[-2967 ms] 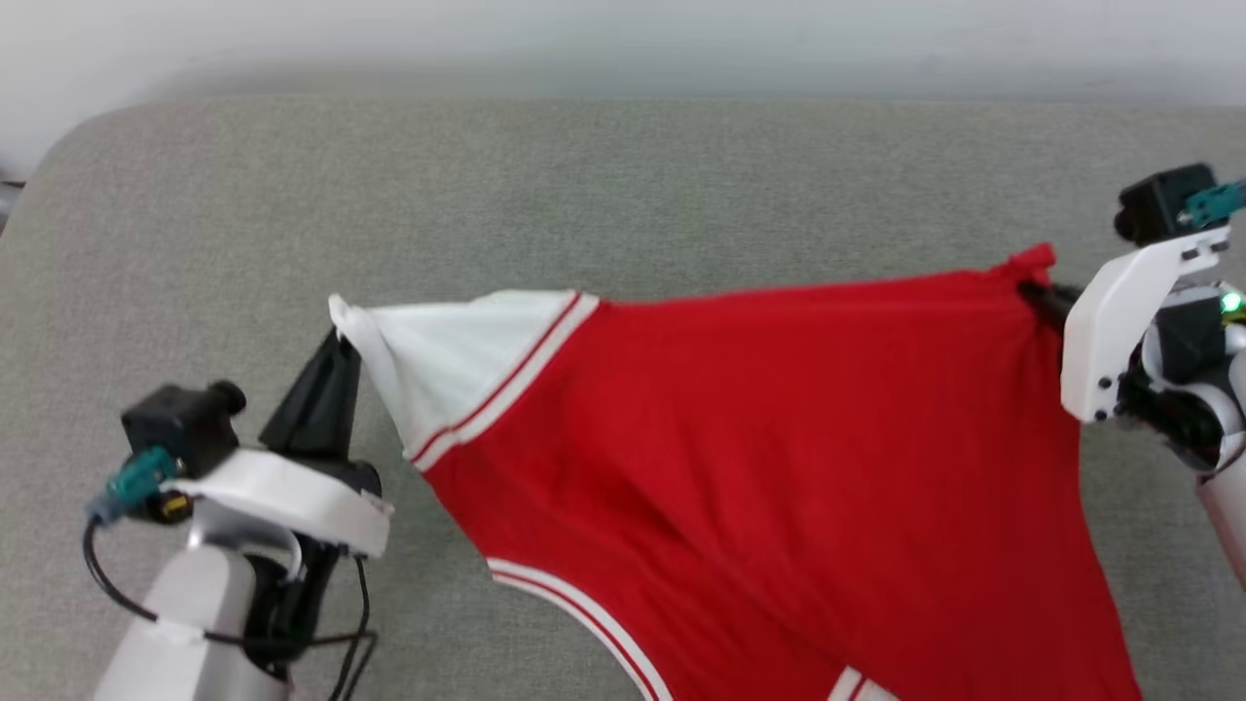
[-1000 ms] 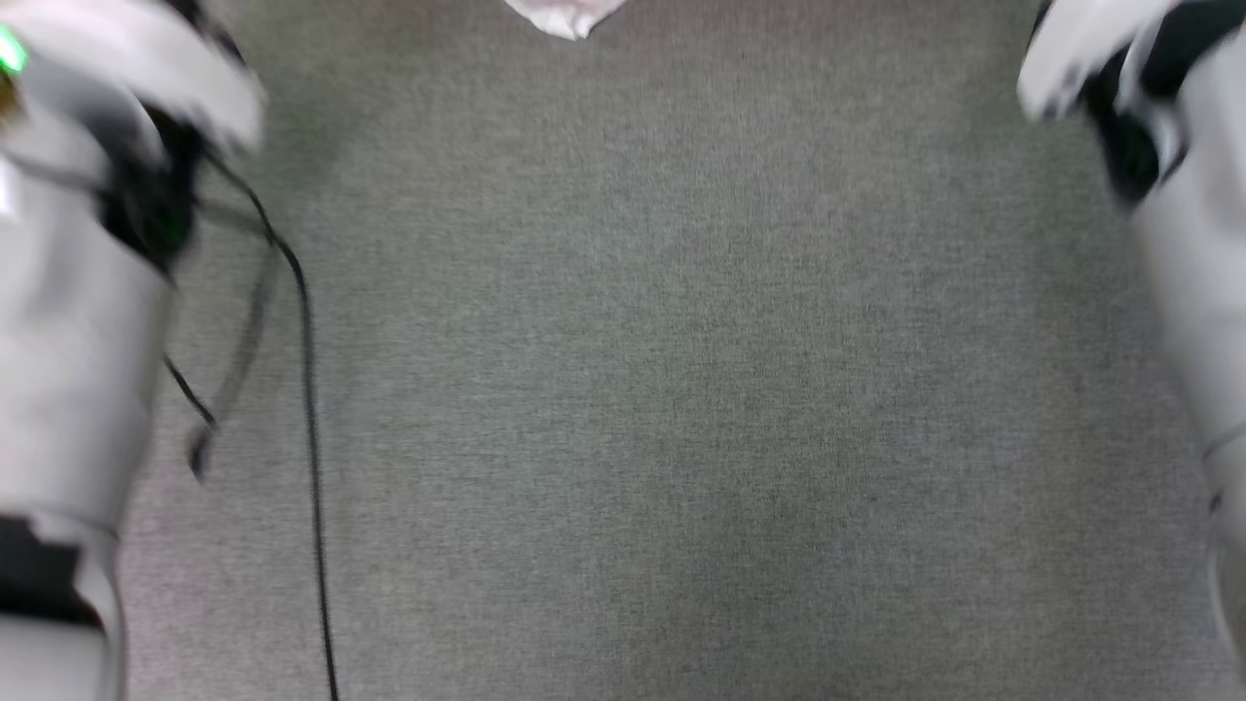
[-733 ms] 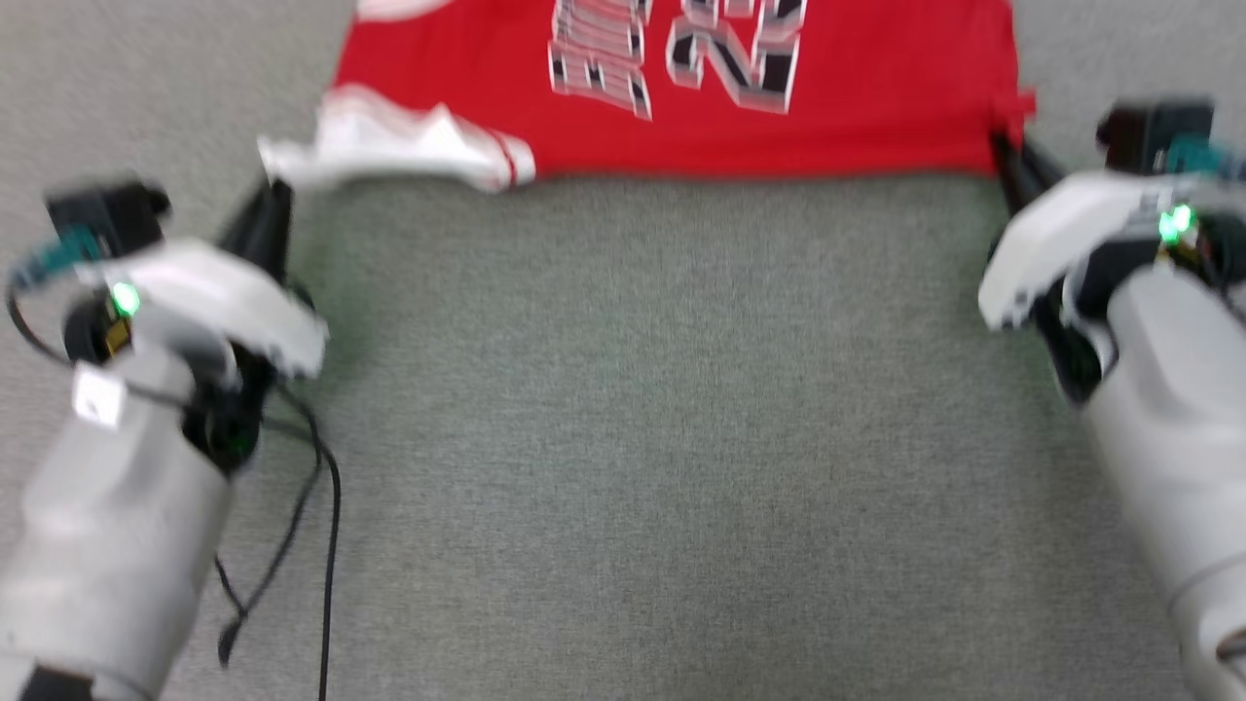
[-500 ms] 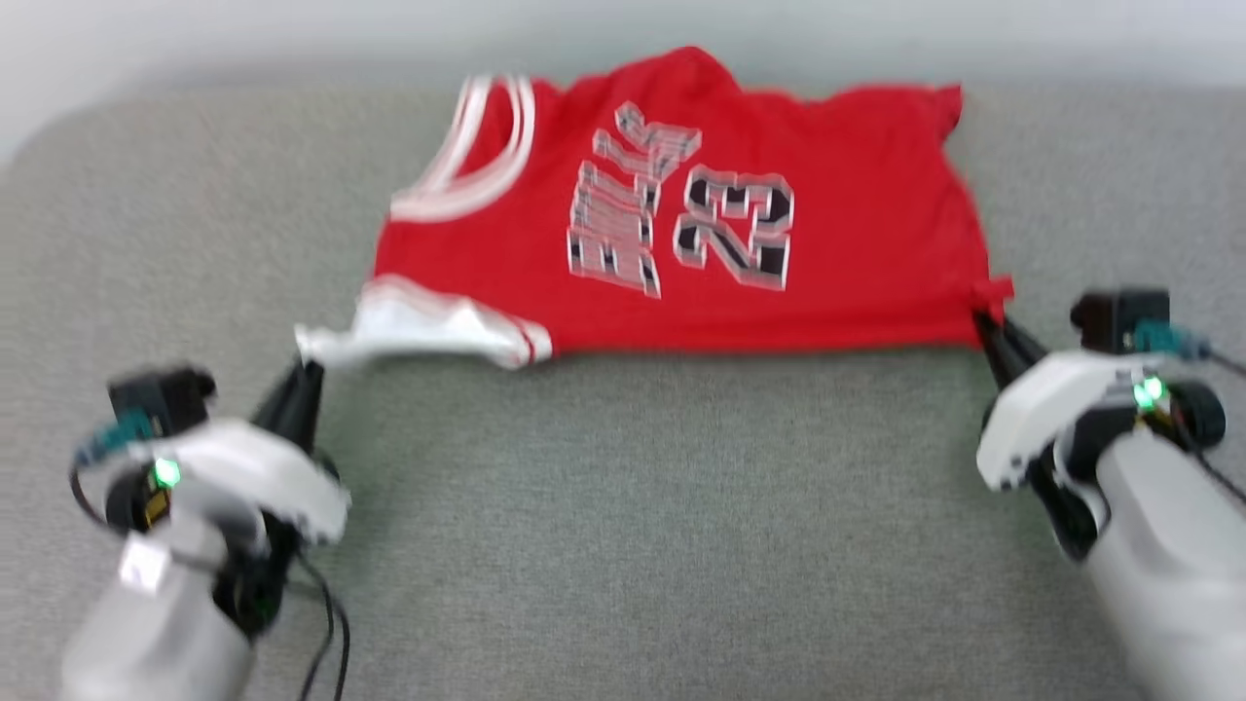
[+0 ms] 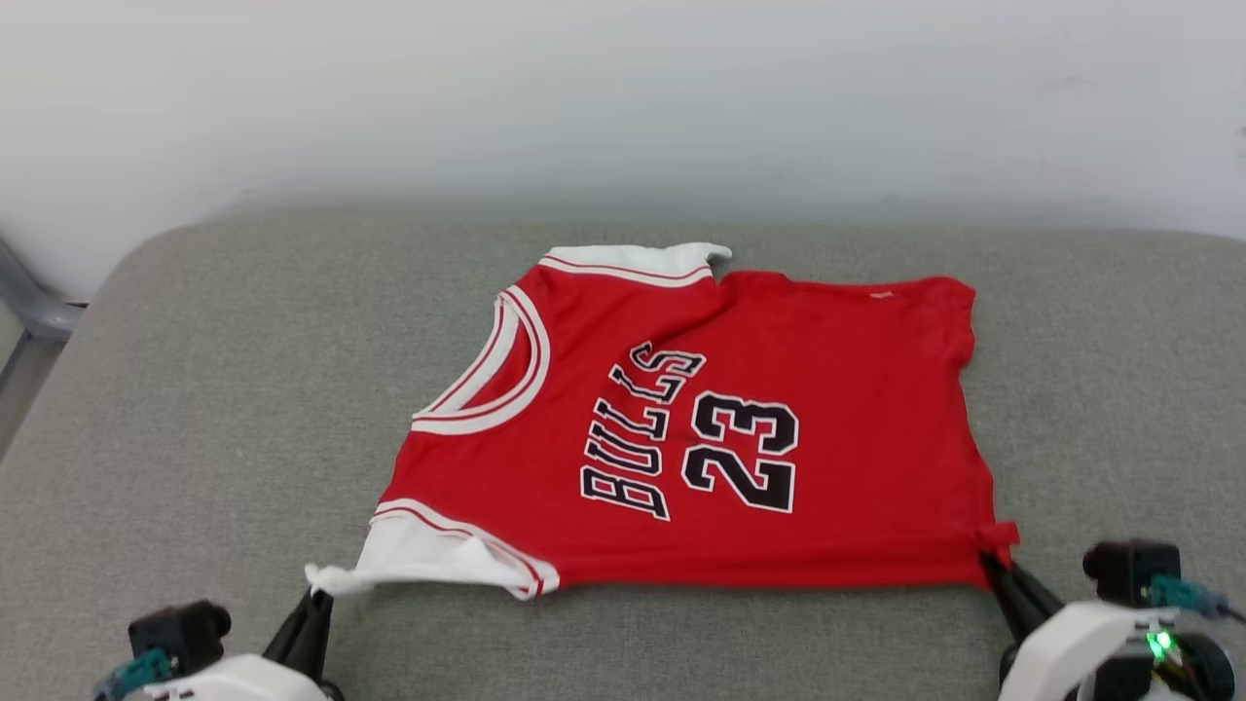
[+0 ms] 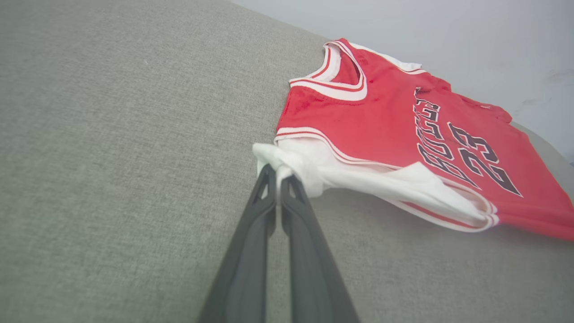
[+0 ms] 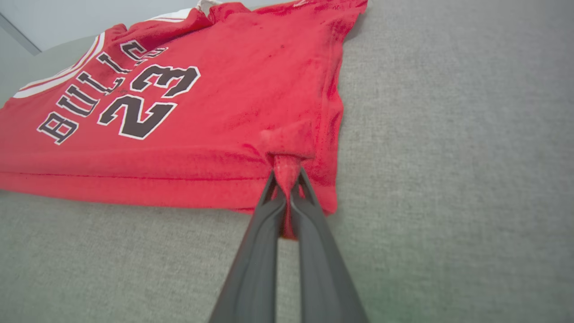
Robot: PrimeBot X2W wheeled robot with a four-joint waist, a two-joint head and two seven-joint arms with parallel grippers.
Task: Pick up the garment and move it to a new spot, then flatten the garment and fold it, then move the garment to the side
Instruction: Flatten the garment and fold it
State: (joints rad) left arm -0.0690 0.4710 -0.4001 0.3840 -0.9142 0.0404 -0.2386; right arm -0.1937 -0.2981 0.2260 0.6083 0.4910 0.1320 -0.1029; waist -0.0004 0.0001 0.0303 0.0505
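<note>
The garment (image 5: 701, 428), a red jersey with white sleeves and black "BULLS 23" lettering, lies spread face up on the grey cushion (image 5: 214, 389), neck to the left. My left gripper (image 5: 316, 594) is shut on the tip of the near white sleeve (image 6: 287, 163), pinching it between the fingers (image 6: 251, 233). My right gripper (image 5: 995, 563) is shut on the near hem corner, a bunched red nub (image 7: 287, 172). The far white sleeve (image 5: 642, 258) peeks out at the top edge. The garment (image 7: 179, 103) lies mostly flat, with its near edge slightly lifted.
A pale wall (image 5: 623, 97) rises behind the cushion. The cushion's rounded left corner (image 5: 107, 282) borders a grey frame part (image 5: 34, 307). Bare grey fabric lies left, right and in front of the garment.
The head camera has swung back up, bringing the whole garment into view. Both grippers, still pinching their corners, have laid the garment down face up and drawn back toward me.
</note>
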